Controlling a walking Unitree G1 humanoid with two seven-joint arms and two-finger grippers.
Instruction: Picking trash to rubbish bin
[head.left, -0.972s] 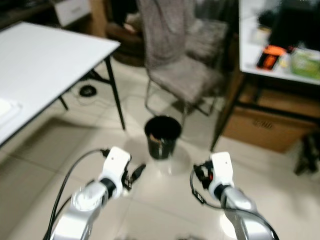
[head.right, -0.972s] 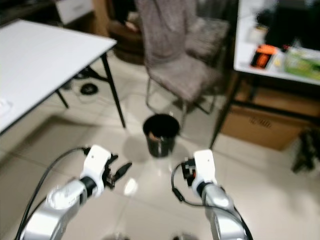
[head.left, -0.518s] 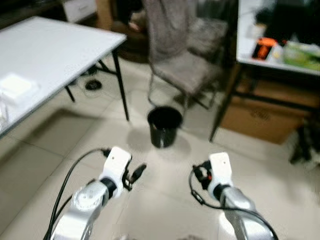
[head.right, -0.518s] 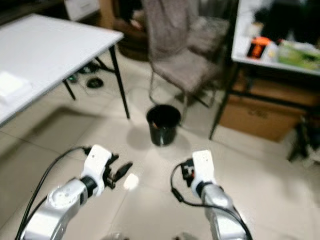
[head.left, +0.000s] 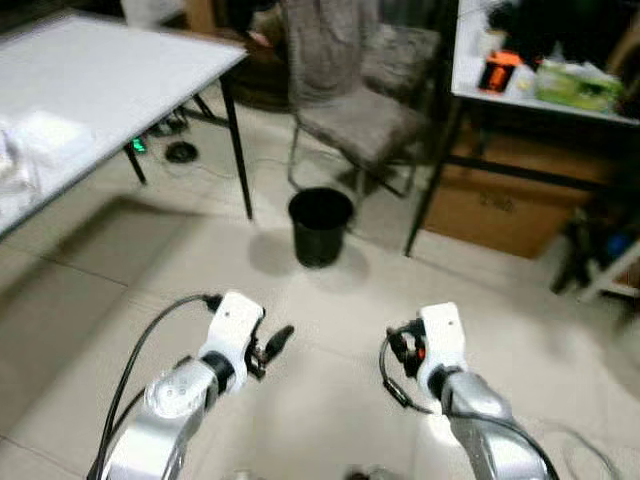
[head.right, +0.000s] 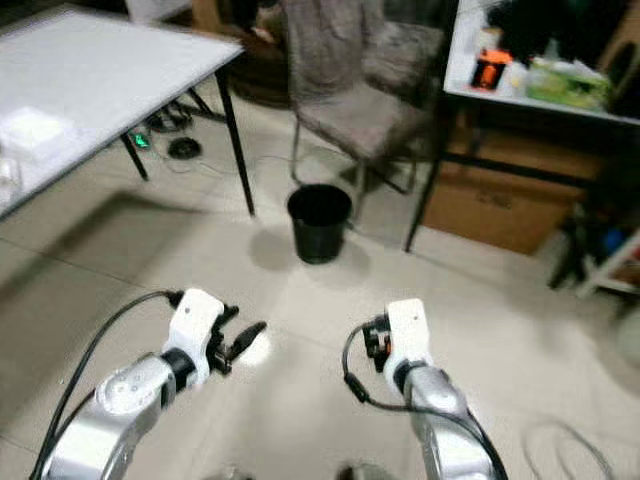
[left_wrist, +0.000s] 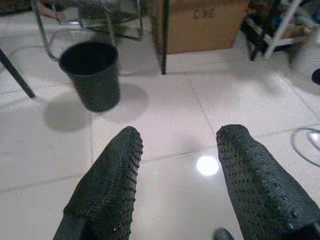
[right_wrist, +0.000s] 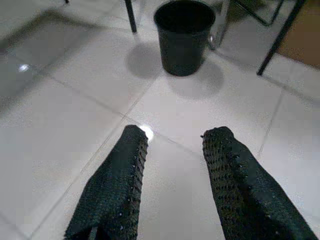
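Both grippers, left (left_wrist: 175, 165) and right (right_wrist: 172, 170), hang spread wide with nothing in them over the tile floor (head.left: 330, 400), black bin (head.left: 320, 226) ahead by the chair (head.left: 345, 100).

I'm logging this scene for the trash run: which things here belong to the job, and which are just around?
Job:
black bin, standing on the floor tiles
left tool, open, holding nothing
right tool, open, holding nothing

Just around:
grey chair, behind the bin
white table
cardboard box
orange item on the far desk
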